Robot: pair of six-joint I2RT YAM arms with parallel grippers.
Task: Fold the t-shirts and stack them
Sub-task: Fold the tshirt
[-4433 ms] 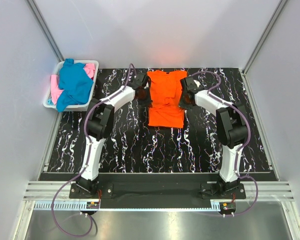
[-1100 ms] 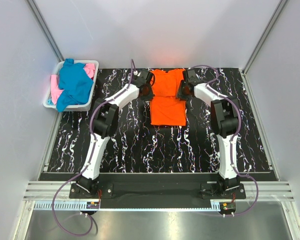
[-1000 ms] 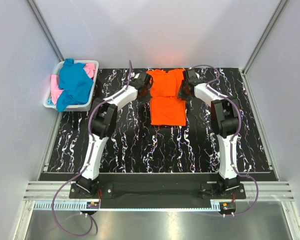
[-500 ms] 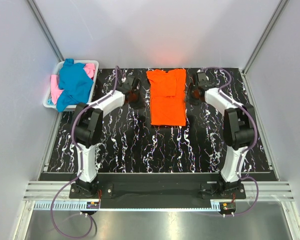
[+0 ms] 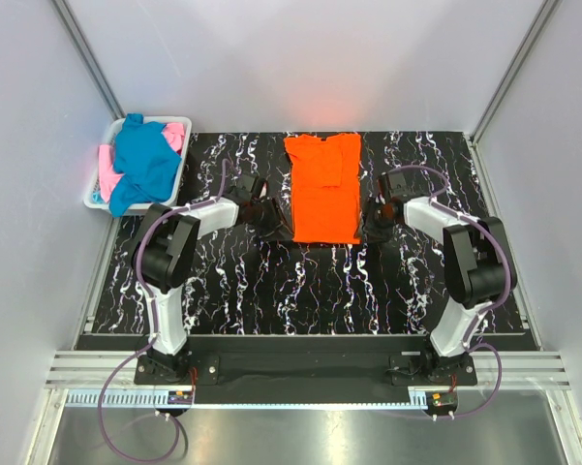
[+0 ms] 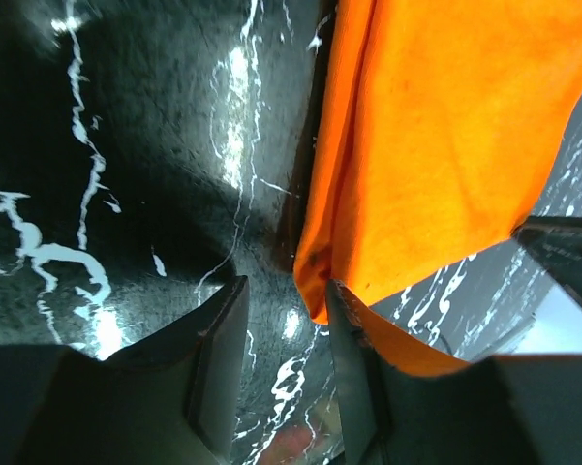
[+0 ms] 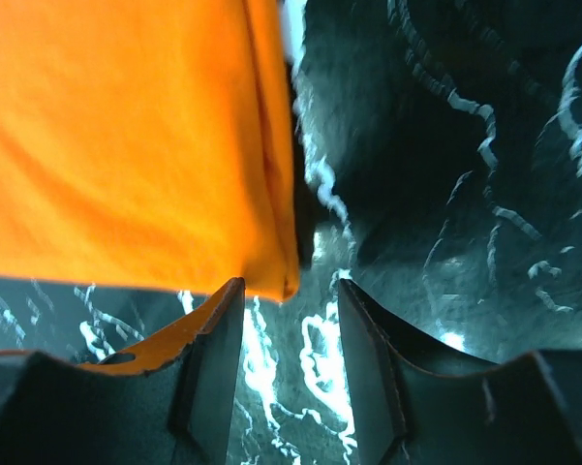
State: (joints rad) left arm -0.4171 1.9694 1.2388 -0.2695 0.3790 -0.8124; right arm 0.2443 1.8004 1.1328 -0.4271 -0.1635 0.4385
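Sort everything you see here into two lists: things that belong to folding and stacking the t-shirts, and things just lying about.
Belong to the job: orange t-shirt, partly folded; teal-blue t-shirt and pink t-shirt, heaped together.
Just lying about: white basket holding those two; black marbled table.

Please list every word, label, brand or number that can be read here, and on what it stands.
No readable text. The orange t-shirt, the white basket and the table show no print; the small boards by the arm bases are too small to read.
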